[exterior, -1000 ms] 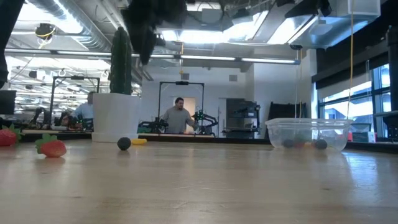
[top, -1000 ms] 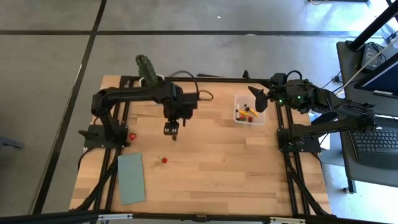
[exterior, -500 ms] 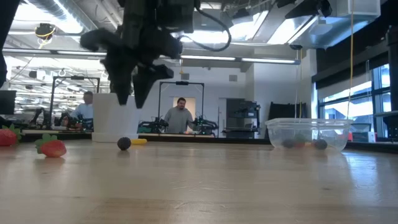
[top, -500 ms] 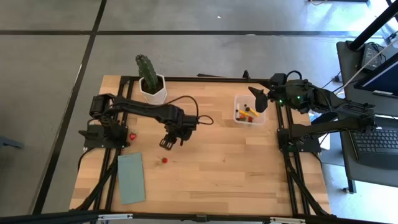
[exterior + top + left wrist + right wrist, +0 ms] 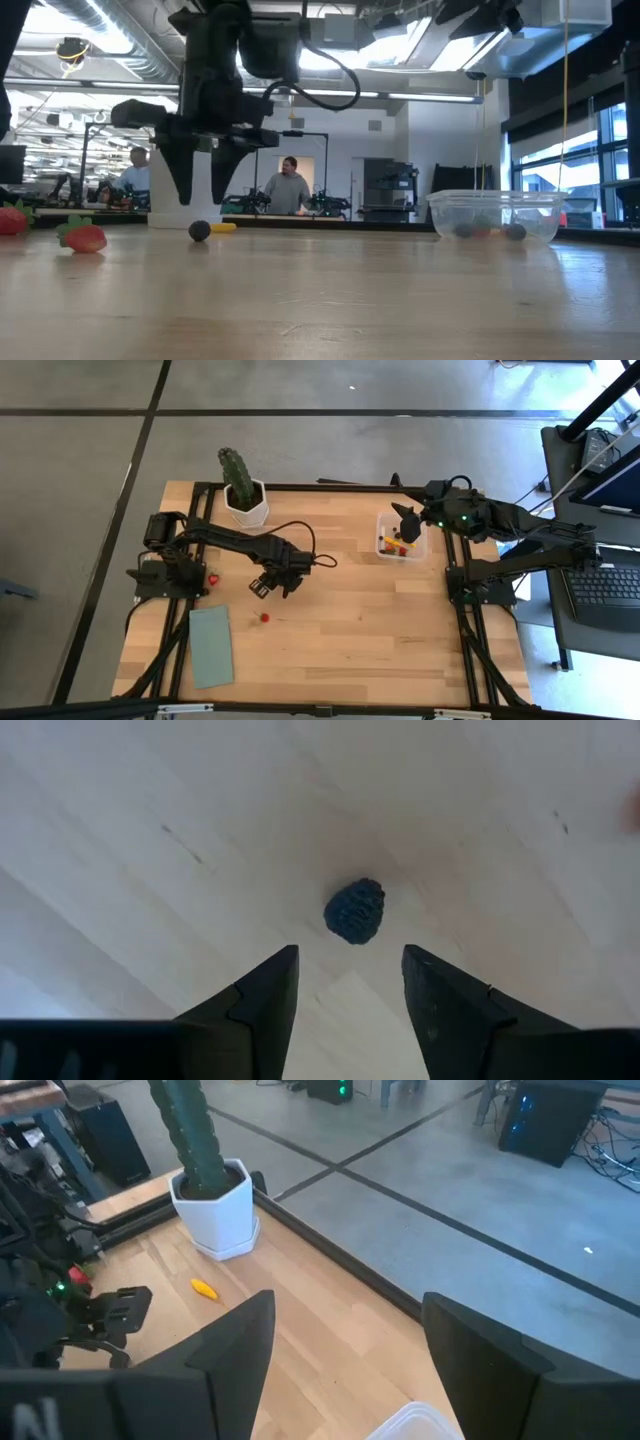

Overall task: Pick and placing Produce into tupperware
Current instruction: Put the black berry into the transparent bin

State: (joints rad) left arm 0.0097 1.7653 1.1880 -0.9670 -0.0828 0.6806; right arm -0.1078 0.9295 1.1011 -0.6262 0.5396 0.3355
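A dark round berry point(image 5: 355, 911) lies on the wooden table, just ahead of my left gripper point(image 5: 348, 965). The gripper is open and empty. In the low view my left gripper point(image 5: 205, 195) points down right above the berry point(image 5: 200, 230); in the high view the left gripper point(image 5: 264, 586) covers it. The clear tupperware point(image 5: 400, 537) stands at the far right with several pieces inside. My right gripper point(image 5: 404, 520) hovers over its far side, open and empty. A red strawberry point(image 5: 264, 617) lies near my left gripper; another strawberry point(image 5: 212, 579) lies by the left arm's base.
A cactus in a white pot point(image 5: 243, 495) stands at the far left, with a yellow piece point(image 5: 203, 1288) on the table near it. A flat green pad point(image 5: 210, 647) lies at the near left. In the low view, people show in the room behind the table.
My left gripper has come down, turning to point down over the dark berry. My right gripper has shifted a little toward the left, over the tupperware.
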